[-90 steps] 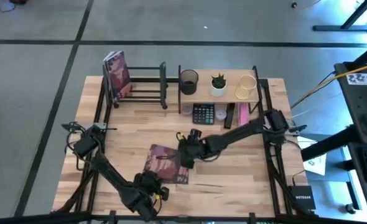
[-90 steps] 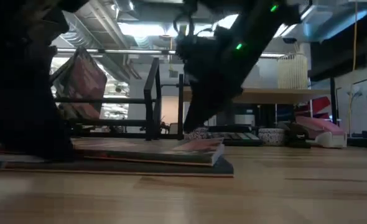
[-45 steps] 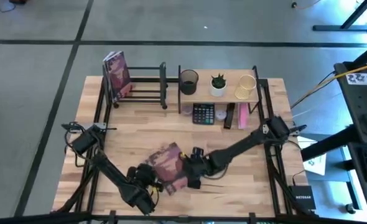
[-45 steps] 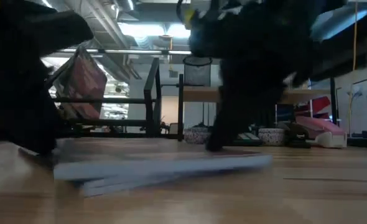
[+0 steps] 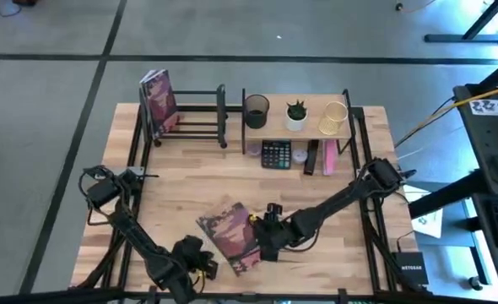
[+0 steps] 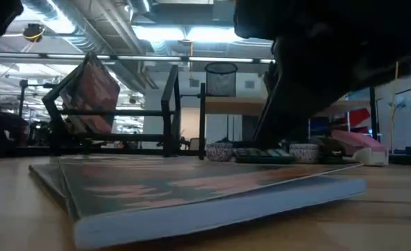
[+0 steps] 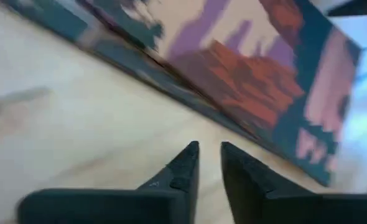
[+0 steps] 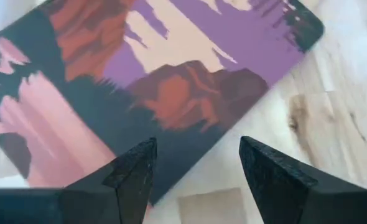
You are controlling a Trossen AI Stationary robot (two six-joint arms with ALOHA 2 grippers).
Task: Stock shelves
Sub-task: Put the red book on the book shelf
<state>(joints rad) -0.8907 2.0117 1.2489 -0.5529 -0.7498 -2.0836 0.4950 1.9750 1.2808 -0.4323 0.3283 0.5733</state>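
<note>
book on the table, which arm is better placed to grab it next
Right, probably. The right end effector is open, reaching over the edge of the book. The left end effector is nearly shut, just off the book's other edge.

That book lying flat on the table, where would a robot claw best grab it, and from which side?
Probably by an edge, not from above: the book lies flat on the tabletop, too broad to span. In the low view its near corner seems slightly raised, giving a finger room. The open right gripper is over its edge on the right; the left gripper is nearly closed.
</note>
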